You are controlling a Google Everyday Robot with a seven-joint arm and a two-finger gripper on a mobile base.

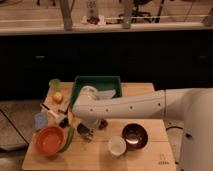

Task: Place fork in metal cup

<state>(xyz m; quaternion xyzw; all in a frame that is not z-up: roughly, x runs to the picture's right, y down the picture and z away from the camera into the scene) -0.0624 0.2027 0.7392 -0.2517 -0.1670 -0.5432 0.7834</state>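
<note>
My gripper [93,125] hangs at the end of the white arm [125,106], low over the left middle of the wooden table [150,159]. The small shiny metal cup [84,131] stands right beside it, just below and to the left. I cannot make out a fork in the gripper. A utensil with a dark end [52,112] lies at the table's left side, next to a bluish cup [41,120].
A green tray [98,85] sits at the back. A pale green cup [55,84] and an orange fruit [58,96] are at the back left. An orange bowl [50,140] is front left, with a white cup [117,145] and a dark bowl [135,136] at the front.
</note>
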